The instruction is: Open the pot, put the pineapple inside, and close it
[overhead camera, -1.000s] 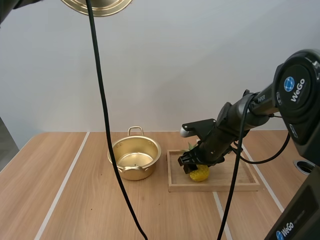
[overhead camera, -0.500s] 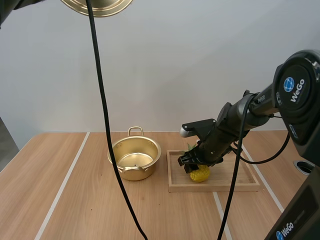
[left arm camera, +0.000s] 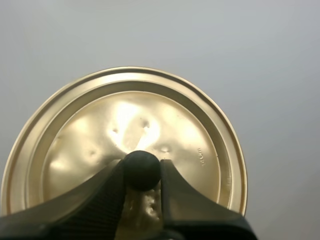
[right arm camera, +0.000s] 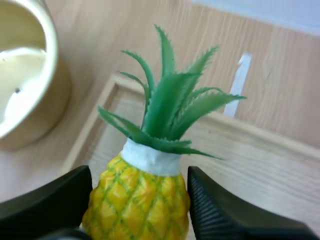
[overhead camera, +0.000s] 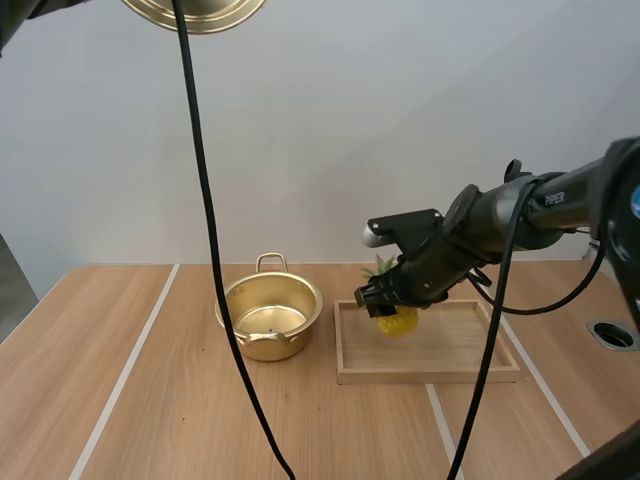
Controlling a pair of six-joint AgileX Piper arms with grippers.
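Note:
A small yellow pineapple (overhead camera: 397, 320) with a green leaf crown hangs just above the wooden tray (overhead camera: 430, 368), pinched by my right gripper (overhead camera: 385, 308). Up close the pineapple (right arm camera: 137, 195) sits between the two black fingers (right arm camera: 225, 212), leaves pointing away. The open golden pot (overhead camera: 268, 315) stands on the table left of the tray, and its rim (right arm camera: 30, 85) lies beyond the fruit. My left gripper (left arm camera: 142, 172) is shut on the black knob of the golden lid (left arm camera: 120, 140), held high up; the lid's edge (overhead camera: 195, 12) shows well above the table.
The light wooden table (overhead camera: 150, 400) carries three white stripes, one left of the pot, one running under the tray and one right of the tray. A round dark hole (overhead camera: 612, 334) sits near the table's right edge. Bare tabletop stretches in front of the pot.
My right gripper has lifted the pineapple off the tray floor and raised it slightly; the arm has straightened and risen. The lid stays put up high.

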